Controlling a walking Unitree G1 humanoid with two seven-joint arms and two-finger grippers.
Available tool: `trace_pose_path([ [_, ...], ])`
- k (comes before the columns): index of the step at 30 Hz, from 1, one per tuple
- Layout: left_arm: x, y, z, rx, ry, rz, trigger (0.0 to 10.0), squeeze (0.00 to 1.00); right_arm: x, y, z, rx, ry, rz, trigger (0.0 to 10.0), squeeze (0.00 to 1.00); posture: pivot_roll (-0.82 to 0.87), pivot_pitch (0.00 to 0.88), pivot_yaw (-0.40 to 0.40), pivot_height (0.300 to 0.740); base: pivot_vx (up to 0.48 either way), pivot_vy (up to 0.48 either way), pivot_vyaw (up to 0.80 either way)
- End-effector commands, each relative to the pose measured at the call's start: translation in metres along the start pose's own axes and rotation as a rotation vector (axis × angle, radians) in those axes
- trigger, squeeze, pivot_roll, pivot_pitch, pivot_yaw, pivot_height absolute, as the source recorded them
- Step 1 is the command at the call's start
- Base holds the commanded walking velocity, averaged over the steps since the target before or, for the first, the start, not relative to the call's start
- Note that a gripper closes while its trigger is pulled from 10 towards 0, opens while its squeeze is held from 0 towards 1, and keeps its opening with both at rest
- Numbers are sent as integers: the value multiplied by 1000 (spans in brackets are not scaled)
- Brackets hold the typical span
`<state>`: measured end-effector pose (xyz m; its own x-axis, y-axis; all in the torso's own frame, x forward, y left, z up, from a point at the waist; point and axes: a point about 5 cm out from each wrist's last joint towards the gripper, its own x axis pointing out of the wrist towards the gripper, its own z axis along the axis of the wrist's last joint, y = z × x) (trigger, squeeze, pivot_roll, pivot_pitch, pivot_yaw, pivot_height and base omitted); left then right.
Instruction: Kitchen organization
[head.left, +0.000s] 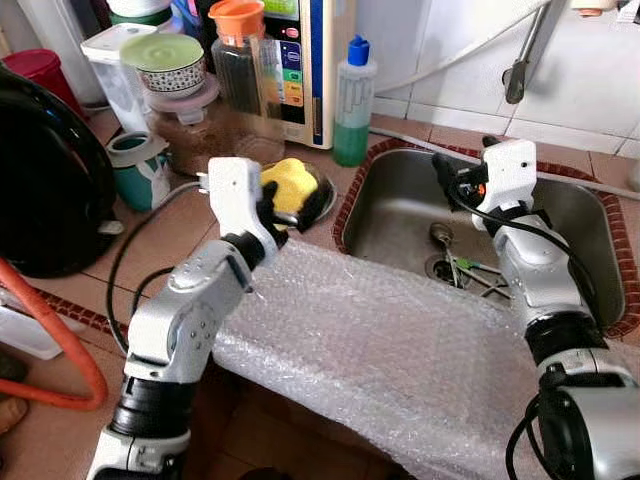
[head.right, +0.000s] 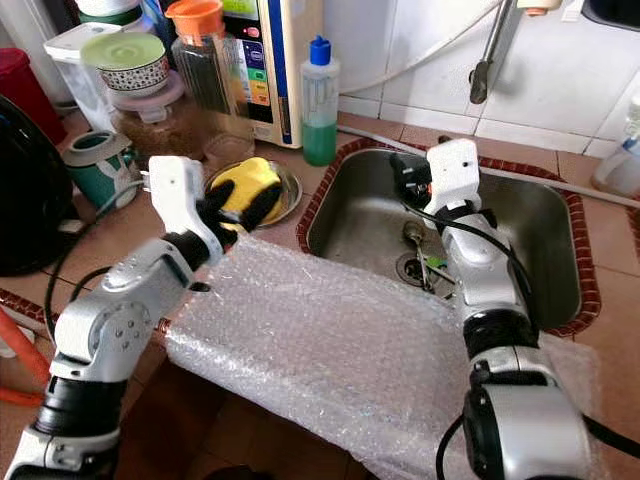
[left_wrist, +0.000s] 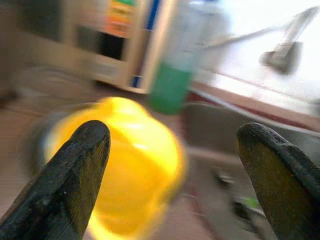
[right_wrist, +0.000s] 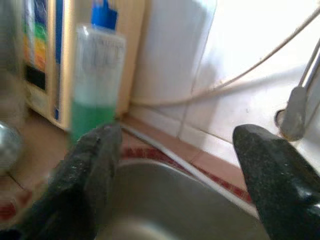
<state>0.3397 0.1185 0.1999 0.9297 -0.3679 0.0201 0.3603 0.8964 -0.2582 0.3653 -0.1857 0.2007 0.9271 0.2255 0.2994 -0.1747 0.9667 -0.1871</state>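
one sponge (head.left: 290, 184), two open claws

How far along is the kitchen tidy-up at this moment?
Early. Nothing looks put away: jars and cups crowd the counter. The left gripper is open at the yellow sponge on its metal dish, not gripping. The right gripper hovers open over the sink.

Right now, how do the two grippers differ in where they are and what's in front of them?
The left gripper hovers over the counter at the yellow sponge in its metal dish; the right gripper hangs over the sink basin. The left wrist view faces the sponge; the right wrist view faces the green soap bottle and the tiled wall. Both are open and hold nothing.
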Motion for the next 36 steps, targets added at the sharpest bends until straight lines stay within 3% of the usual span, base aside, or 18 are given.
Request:
trace_pose_path([
  [1, 4, 14, 8, 34, -24, 61, 10000, 0, -2, 8, 15, 65, -41, 23, 10000, 1000, 21, 93, 62, 740, 0, 0, 0],
  [2, 5, 19, 7, 54, -14, 85, 10000, 0, -4, 10, 18, 79, -47, 24, 10000, 0, 13, 94, 63, 740, 0, 0, 0],
  [5, 8, 28, 5, 87, 12, 134, 10000, 0, -9, 17, 22, 125, -52, 53, 10000, 0, 5, 94, 65, 740, 0, 0, 0],
  [7, 14, 43, 9, 77, -32, 225, 10000, 0, -21, 37, 33, 181, -61, 175, 10000, 0, -25, 95, 70, 740, 0, 0, 0],
  [13, 25, 48, 6, 65, -21, 270, 10000, 0, -37, 61, 46, 280, -32, 353, 10000, 0, -48, 99, 66, 740, 0, 0, 0],
  [15, 30, 49, 3, 64, 3, 294, 10000, 0, -46, 69, 48, 276, -8, 420, 10000, 0, -57, 99, 64, 740, 0, 0, 0],
  [21, 41, 48, -8, 45, 68, 294, 10000, 0, -60, 74, 53, 250, 56, 470, 10000, 0, -77, 104, 65, 740, 0, 0, 0],
  [27, 44, 52, -20, 66, 160, 327, 10000, 0, -63, 75, 57, 242, 78, 480, 10000, 0, -79, 106, 68, 740, 0, 0, 0],
  [28, 44, 53, -22, 66, 169, 330, 8235, 0, -64, 75, 57, 238, 81, 482, 10000, 0, -79, 105, 68, 740, 0, 0, 0],
  [29, 43, 53, -22, 64, 173, 332, 8235, 0, -64, 76, 57, 235, 82, 484, 10000, 0, -79, 105, 68, 740, 0, 0, 0],
  [30, 44, 54, -23, 64, 172, 333, 235, 0, -65, 76, 58, 230, 87, 487, 10000, 0, -78, 104, 67, 740, 0, 0, 0],
  [36, 44, 55, -25, 45, 173, 332, 0, 0, -64, 80, 58, 216, 98, 500, 10000, 0, -70, 102, 61, 740, 0, 0, 0],
])
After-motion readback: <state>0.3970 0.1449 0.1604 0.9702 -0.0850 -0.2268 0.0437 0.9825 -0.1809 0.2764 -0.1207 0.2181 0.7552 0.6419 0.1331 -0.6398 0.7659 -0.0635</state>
